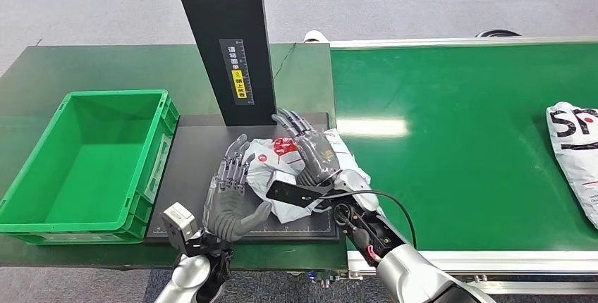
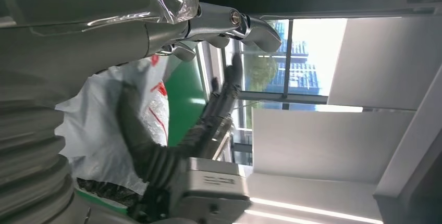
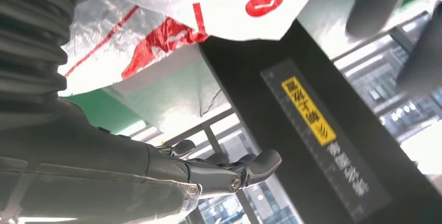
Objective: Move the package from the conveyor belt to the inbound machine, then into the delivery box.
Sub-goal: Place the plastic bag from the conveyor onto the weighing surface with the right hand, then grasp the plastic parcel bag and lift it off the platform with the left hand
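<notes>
1. Much of the crumpled white plastic package with red print (image 1: 282, 162) sits hidden under the right hand (image 1: 314, 153); a second white bag with black lettering (image 1: 575, 155) is cut off at the frame edge on the green conveyor belt (image 1: 458, 141).
2. The package lies on the dark flat platform of the inbound machine (image 1: 190, 169), at the foot of its black upright post (image 1: 229, 42); the right hand lies flat over its right side, fingers stretched towards the post; the left hand (image 1: 229, 194) stands against its left edge, fingers spread and upright (whether either hand truly grips it, I cannot tell); the package lies between the two.
3. The empty green plastic crate (image 1: 92, 169) stands just left of the platform.
4. The right wrist view catches the package's printed side and the post's yellow warning label (image 3: 308, 110) from close by; the left wrist view shows the white wrap (image 2: 112, 125) beside the dark fingers (image 2: 138, 140), with windows behind.
</notes>
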